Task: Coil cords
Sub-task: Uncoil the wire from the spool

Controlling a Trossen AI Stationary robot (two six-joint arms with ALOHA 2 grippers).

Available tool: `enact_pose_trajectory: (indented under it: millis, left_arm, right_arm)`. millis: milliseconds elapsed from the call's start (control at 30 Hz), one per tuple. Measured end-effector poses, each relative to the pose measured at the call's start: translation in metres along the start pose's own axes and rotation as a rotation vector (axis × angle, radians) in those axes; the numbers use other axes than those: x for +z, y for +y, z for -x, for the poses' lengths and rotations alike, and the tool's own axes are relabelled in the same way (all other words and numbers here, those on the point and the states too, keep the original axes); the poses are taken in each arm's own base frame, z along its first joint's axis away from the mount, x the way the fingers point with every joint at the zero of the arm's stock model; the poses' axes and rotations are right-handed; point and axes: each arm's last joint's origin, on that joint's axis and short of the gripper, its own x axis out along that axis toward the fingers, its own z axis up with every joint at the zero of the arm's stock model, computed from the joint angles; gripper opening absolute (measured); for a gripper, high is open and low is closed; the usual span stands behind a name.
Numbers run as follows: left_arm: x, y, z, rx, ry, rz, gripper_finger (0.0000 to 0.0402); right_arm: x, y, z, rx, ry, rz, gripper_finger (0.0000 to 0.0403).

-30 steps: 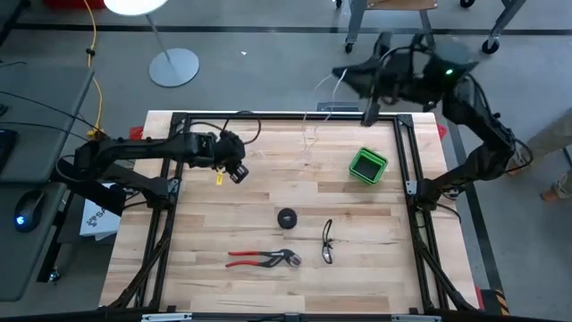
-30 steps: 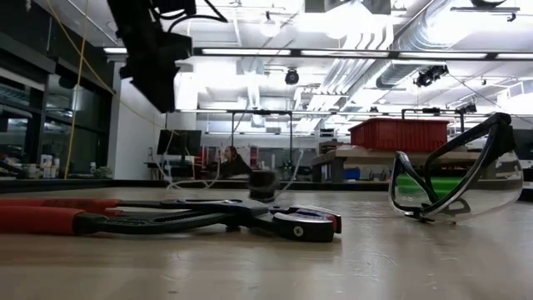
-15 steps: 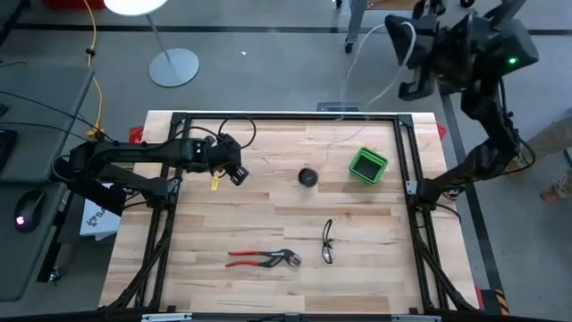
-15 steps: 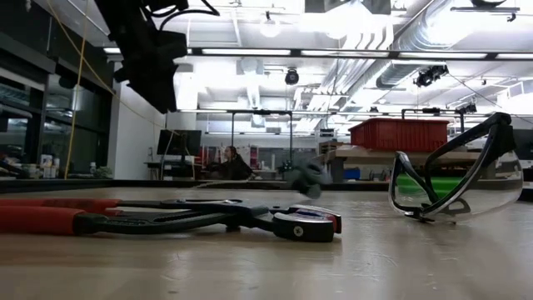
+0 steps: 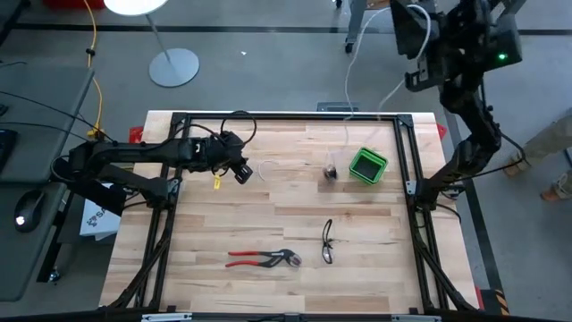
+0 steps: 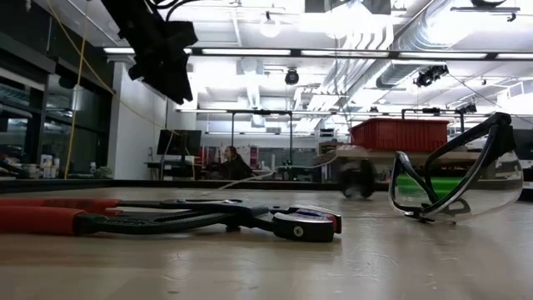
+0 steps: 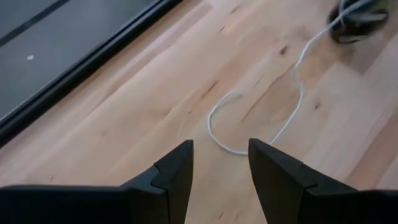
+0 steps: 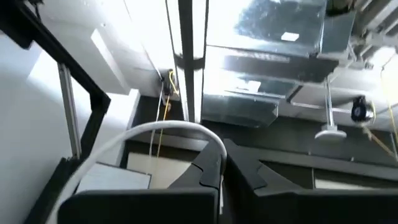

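The thin white cord (image 5: 347, 125) runs down from my raised right gripper (image 5: 413, 45) to the small black spool (image 5: 331, 170), which sits beside the green container. Whether the spool rests on the table or hangs just above it, I cannot tell. From the spool (image 7: 356, 17) the cord's other part (image 7: 292, 106) lies slack on the wood and ends in a loop (image 7: 214, 130). My left gripper (image 7: 221, 149) hovers open above that loop without touching it. The right gripper (image 8: 222, 158) is shut on the cord, high beyond the table's far right corner. My right gripper pinches the cord (image 8: 208, 134) between its two shut fingertips, which point slanting upward. The cord arches away from the fingers and hangs down toward the spool. Which stretch of the cord's length it has cannot be told.
A green container (image 5: 368, 165) stands at the far right of the table. Red-handled pliers (image 5: 264, 259) and safety glasses (image 5: 327, 241) lie toward the near edge. A black frame (image 5: 286, 116) rims the table. A person (image 6: 229, 162) shows far behind.
My right gripper has risen and tipped to slanting upward, still shut on the cord. The spool has been drawn from the table's middle toward the far right, ending beside the green container, with the cord's loose end trailing across the wood.
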Motion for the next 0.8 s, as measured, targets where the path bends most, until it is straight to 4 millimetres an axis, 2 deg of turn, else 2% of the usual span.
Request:
enact_pose_trajectory:
  millis: [200, 500, 600, 667, 800]
  left_arm:
    - [0.012, 0.005, 0.017, -0.062, -0.141, 0.056, 0.015]
    - [0.042, 0.023, 0.051, -0.171, -0.473, 0.209, 0.015]
    - [0.05, 0.023, 0.048, -0.235, -0.508, 0.197, 0.015]
    - [0.051, 0.021, 0.039, -0.249, -0.473, 0.162, 0.015]
    - [0.05, 0.017, 0.017, -0.226, -0.397, 0.139, 0.015]
  right_arm:
    - [-0.015, -0.002, -0.004, 0.029, 0.057, -0.034, 0.0]
    - [-0.018, -0.001, -0.006, 0.081, 0.046, -0.086, 0.0]
    - [-0.018, 0.001, -0.006, 0.131, 0.059, -0.113, 0.0]
    - [-0.017, 0.003, -0.006, 0.178, 0.056, -0.144, 0.0]
    - [-0.001, 0.007, -0.004, 0.311, -0.06, -0.196, 0.0]
